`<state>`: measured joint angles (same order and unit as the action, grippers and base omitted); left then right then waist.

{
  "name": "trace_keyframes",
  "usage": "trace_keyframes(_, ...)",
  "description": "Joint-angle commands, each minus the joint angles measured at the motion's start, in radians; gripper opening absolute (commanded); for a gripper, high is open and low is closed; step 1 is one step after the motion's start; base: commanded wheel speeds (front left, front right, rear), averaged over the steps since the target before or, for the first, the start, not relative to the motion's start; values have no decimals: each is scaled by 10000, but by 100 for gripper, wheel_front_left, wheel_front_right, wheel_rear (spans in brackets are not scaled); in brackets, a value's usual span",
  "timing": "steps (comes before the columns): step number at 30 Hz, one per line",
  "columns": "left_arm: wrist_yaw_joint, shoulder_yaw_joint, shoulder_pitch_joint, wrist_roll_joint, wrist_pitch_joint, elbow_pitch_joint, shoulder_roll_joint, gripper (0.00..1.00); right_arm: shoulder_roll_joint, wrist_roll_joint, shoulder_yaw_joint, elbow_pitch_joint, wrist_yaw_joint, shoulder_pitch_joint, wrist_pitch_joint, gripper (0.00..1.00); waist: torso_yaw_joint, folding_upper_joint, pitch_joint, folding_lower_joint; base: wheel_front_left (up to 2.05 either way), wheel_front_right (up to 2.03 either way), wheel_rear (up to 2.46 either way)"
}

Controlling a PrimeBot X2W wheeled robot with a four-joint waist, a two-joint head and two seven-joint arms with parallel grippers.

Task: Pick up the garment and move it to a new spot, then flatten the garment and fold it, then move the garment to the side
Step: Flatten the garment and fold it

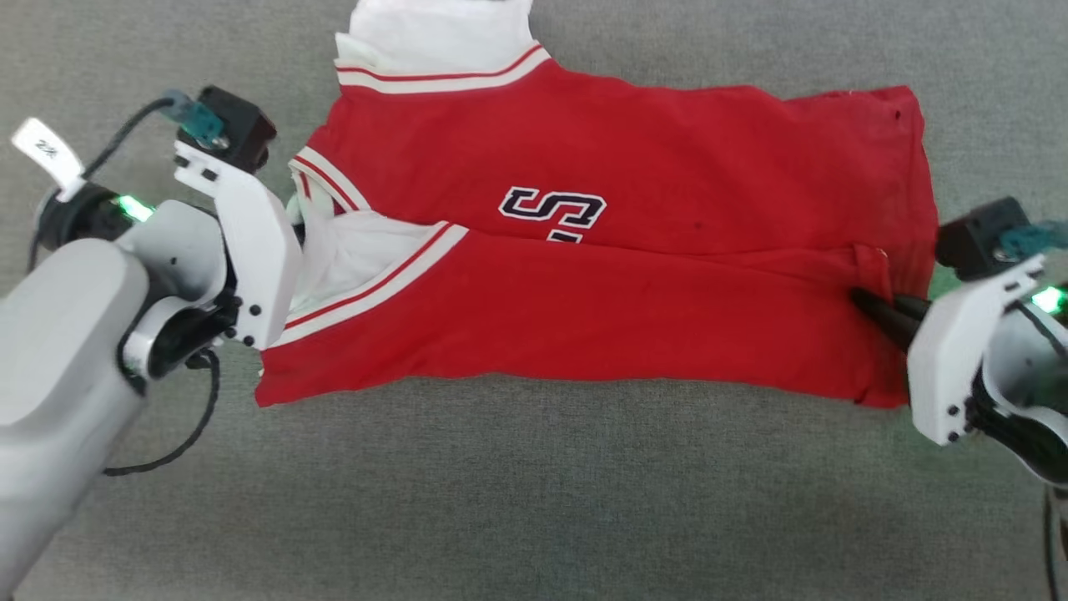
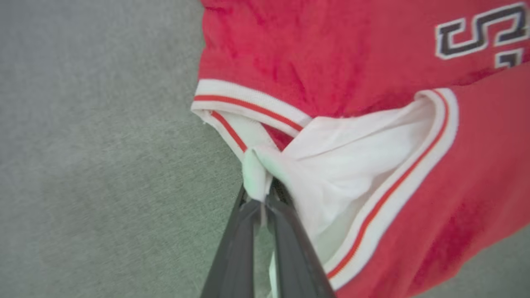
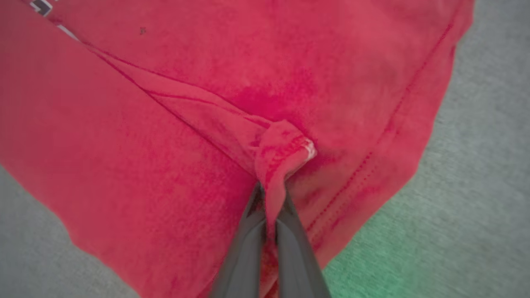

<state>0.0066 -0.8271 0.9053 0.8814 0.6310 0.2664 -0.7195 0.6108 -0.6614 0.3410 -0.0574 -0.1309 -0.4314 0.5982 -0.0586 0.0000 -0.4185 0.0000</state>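
The garment (image 1: 651, 184), a red jersey with white sleeves and striped trim, lies across the grey surface with its near half folded over the far half, half covering the black lettering (image 1: 552, 210). My left gripper (image 2: 263, 194) is shut on white fabric at the collar end (image 2: 256, 174); in the head view its white housing (image 1: 250, 250) hides the fingers. At the hem end my right gripper (image 3: 269, 194) is shut on a bunched red corner (image 3: 283, 149), and its dark fingers (image 1: 880, 313) rest on the cloth's right edge.
Grey cloth-covered surface (image 1: 534, 501) spreads all around the jersey, with wide room in front. One white sleeve (image 1: 442, 33) runs off the top edge of the head view. A black cable (image 1: 179, 442) loops beside my left forearm.
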Motion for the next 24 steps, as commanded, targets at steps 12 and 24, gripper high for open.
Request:
trace_keyframes(12, -183, -50, 474, 947, 832, 3442, 1320, 41, -413, -175, 1063, -1474, 14, -1187, 619, 100, 136, 0, -60, 0, 0, 0, 0)
trace_keyframes(24, 747, 327, 147, 851, 657, 1242, 380, 100, -307, 283, -941, 252, 3, -25, -106, 100, 60, 0, 461, 0, 0, 0, 0)
